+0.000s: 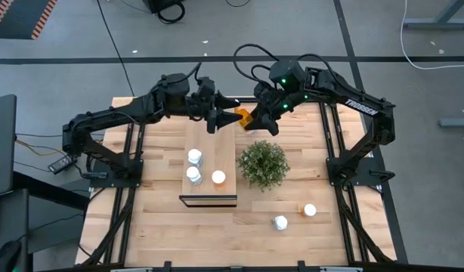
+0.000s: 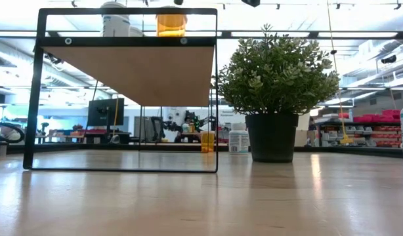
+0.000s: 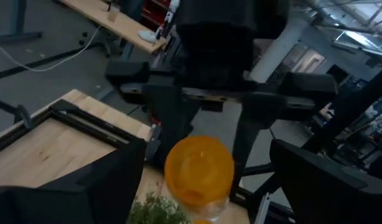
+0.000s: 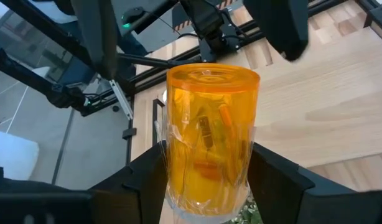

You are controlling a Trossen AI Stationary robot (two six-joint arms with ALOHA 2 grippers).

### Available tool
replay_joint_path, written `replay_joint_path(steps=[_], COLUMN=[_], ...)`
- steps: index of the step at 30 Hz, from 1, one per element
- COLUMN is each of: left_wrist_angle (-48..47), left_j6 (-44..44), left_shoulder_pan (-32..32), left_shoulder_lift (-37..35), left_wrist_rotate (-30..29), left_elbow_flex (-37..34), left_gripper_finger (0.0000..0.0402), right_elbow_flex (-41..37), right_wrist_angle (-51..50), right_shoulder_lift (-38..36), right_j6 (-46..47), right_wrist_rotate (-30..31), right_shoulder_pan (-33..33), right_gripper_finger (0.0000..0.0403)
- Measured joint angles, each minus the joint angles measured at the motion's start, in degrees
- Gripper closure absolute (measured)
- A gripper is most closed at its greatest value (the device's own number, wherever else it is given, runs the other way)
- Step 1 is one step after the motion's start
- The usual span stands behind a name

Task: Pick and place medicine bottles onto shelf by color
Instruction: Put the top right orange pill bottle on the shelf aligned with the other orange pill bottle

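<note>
An orange medicine bottle point(image 1: 243, 115) is held in the air between my two grippers, over the far end of the shelf point(image 1: 211, 143). My right gripper point(image 1: 256, 119) is shut on it. My left gripper point(image 1: 221, 117) is open. Its two fingers point(image 3: 104, 186) stand on either side of the bottle's free end point(image 3: 199, 167) without touching it. Two white bottles point(image 1: 195, 156) and one orange bottle point(image 1: 218, 178) stand on the shelf top. One orange bottle point(image 1: 310, 210) and one white bottle point(image 1: 281, 222) stand on the table at the near right. My right gripper pinches the orange bottle between its two fingers point(image 4: 147, 180) at the cap end point(image 4: 178, 190). The orange base end point(image 4: 213, 78) points away from the gripper toward my left gripper. The bottle is lifted clear of the shelf and table.
A bushy green potted plant point(image 1: 263, 164) stands just right of the shelf. In the low view an orange bottle point(image 2: 207, 141) and a white bottle point(image 2: 239, 141) stand far back on the table. Bare tabletop lies at the near left point(image 1: 141, 219).
</note>
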Motion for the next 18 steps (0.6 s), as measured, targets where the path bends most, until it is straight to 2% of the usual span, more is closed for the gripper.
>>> replay_joint_path(steps=[5,18], left_wrist_angle=[0.07,2.79], left_j6=[-0.37,-0.2], left_shoulder_pan=[-1.23,-2.1], left_shoulder_lift=[2.2,2.58], left_wrist_rotate=[0.14,-1.07], left_elbow_flex=[-0.07,-0.07], left_gripper_finger=[0.0049,0.0052], right_elbow_flex=[0.0,0.0], right_wrist_angle=[0.1,0.24], right_shoulder_lift=[0.0,0.0], right_j6=[0.24,0.31], right_wrist_rotate=[0.1,0.32], right_shoulder_pan=[0.24,0.19], right_gripper_finger=[0.0198,0.0198])
